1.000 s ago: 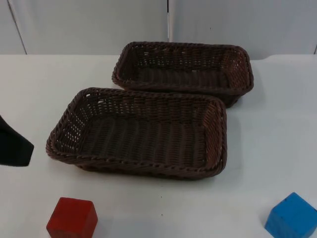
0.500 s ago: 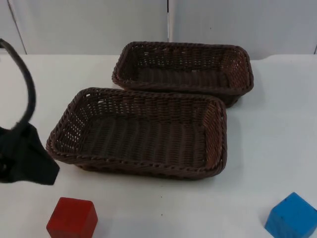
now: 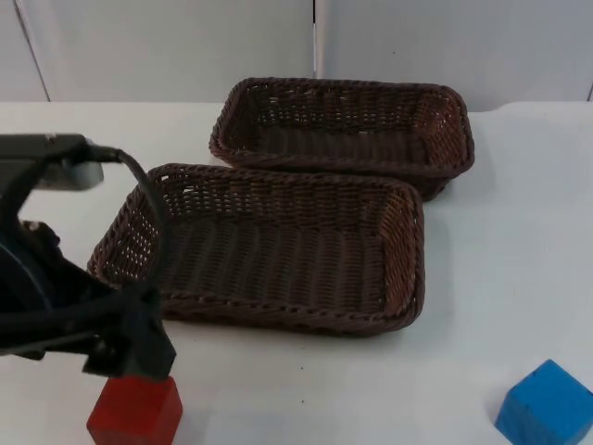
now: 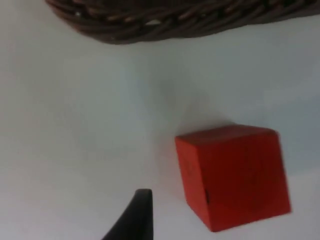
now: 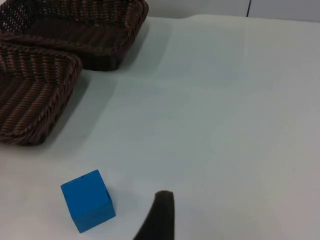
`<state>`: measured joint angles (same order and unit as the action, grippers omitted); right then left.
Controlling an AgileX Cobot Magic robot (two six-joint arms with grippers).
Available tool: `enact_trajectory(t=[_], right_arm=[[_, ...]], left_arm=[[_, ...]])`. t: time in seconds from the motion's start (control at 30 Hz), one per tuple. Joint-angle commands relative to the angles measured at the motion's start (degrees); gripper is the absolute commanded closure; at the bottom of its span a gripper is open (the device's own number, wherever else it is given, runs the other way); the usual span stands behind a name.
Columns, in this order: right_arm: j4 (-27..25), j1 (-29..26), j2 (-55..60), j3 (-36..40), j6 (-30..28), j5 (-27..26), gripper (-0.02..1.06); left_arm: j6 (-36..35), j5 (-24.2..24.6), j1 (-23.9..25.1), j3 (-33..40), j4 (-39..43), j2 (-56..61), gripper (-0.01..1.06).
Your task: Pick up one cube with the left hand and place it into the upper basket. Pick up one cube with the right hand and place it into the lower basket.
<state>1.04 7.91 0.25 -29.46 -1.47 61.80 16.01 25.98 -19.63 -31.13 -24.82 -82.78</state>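
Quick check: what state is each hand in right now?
Left hand: above the red cube, holding nothing; open or shut cannot be told.
Right hand: near the blue cube, holding nothing; open or shut cannot be told.

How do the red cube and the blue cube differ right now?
The red cube is red and lies at the table's front left; the blue cube is blue and lies front right. The left gripper is over the red cube, while nothing is near the blue cube. Both rest on the white table, outside the baskets, and look alike in size.

A lab test bench: bare white table top (image 3: 519,232), grey partition wall (image 3: 185,46)
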Motion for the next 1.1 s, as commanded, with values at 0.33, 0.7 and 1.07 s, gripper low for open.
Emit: enact_trajectory(t=[0.33, 0.7, 1.07], right_arm=[[-0.11, 0.03, -0.25, -0.03, -0.49, -0.01, 0.27], [-0.11, 0.03, -0.25, -0.03, -0.49, -0.01, 0.27], [-0.11, 0.03, -0.25, -0.03, -0.49, -0.01, 0.27]], left_arm=[[-2.46, -9.04, -0.41, -0.14, -0.06, -11.11, 0.00], [-2.59, -14.57, -0.41, -0.14, -3.90, -16.63, 0.00], [-1.75, -16.52, -0.41, -0.14, -4.47, -19.17, 0.00]])
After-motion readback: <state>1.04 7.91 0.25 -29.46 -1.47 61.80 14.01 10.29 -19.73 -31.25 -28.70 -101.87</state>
